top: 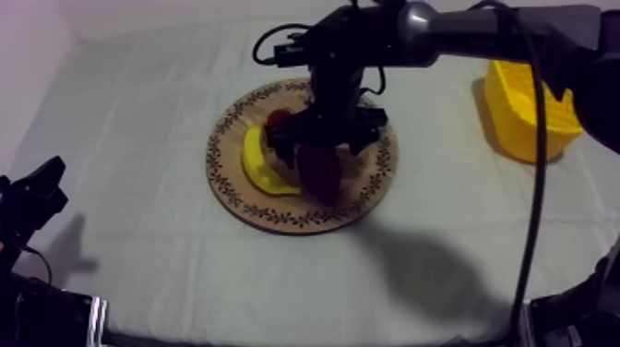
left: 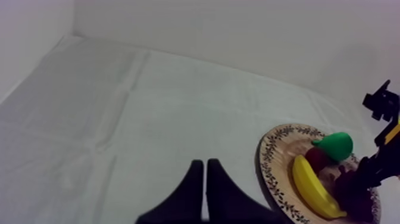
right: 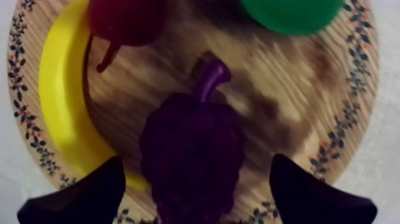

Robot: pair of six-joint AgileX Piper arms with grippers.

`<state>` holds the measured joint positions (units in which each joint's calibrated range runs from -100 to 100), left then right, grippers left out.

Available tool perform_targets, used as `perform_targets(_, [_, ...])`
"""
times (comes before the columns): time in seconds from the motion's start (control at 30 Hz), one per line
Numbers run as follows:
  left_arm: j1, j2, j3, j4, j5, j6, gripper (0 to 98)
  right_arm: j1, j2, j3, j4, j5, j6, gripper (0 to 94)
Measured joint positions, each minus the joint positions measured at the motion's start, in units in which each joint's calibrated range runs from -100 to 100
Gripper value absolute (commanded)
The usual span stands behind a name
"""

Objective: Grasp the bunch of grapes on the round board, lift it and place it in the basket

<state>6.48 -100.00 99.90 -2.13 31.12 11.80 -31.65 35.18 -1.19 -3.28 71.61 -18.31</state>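
A: Where's the bunch of grapes (right: 193,152)?
B: Lying flat on the board (right: 286,107). Its stem (right: 211,77) points toward the small red fruit (right: 125,18) and the pear (right: 291,12). The banana (right: 59,101) is just beside it on one side. The basket (top: 526,111) is well apart, at the right side of the desk (top: 138,111).
A: How will it handle?
B: My guess is toy plastic: light, stiff, won't crush. The lumpy surface should let the fingers key into the bumps, so it's not very slippery. Not fragile.
A: Grip point?
B: Across the wide body, about mid-length. The stem looks thin and curved, a poor hold. I'd skip it.
A: Right claw (right: 197,159)?
B: Wide open and straddling the bunch, one finger each side. It holds nothing. There's a gap between each finger and the grapes, so no contact as far as I can tell. The opening is wider than the bunch with room to spare.
A: Anything in the way?
B: The banana's end sits close to the finger on that side. Closing could nudge it or pinch it in with the grapes. That's a judgement only.
A: Left claw (left: 205,190)?
B: Low at the left of the desk, fingers pressed together, empty, well clear of the board.
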Motion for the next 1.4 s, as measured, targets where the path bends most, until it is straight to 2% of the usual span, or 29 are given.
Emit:
perform_targets(0.13, [0.0, 0.0, 0.0, 0.0, 0.0, 0.0, 0.1, 0.0, 2.5, -0.9, -0.8, -1.6, 0.9, 83.0])
perform_targets(0.2, [0.0, 0.0, 0.0, 0.0, 0.0, 0.0, 0.1, 0.0, 3.6, -1.6, -1.0, -1.6, 1.1, 78.0])
perform_targets(0.47, [0.0, 0.0, 0.0, 0.0, 0.0, 0.0, 0.1, 0.5, 5.4, -3.7, -0.9, -0.3, 2.1, 33.0])
perform_targets(0.6, [0.0, 0.0, 0.0, 0.0, 0.0, 0.0, 0.1, 0.7, 4.6, -3.7, -1.0, 1.3, 2.4, 21.6])
perform_targets(0.7, [0.0, 0.0, 0.0, 0.0, 0.0, 0.0, 0.1, 0.8, 2.5, -3.0, -0.9, 2.1, 2.5, 19.3])
perform_targets(1.0, [0.0, 0.0, 0.0, 0.0, 0.0, 0.0, 0.1, 3.3, -10.2, 0.0, 2.2, 5.8, 3.4, 18.6])
perform_targets(1.2, [0.0, 0.0, 0.0, 0.0, 0.0, 0.0, 0.1, 8.1, -21.8, 1.2, 5.1, 7.6, 6.5, 19.1])
perform_targets(1.4, [0.0, 0.0, 0.0, 0.0, 0.0, 0.0, 0.1, 15.1, -32.1, 1.9, 7.5, 7.9, 11.4, 20.5])
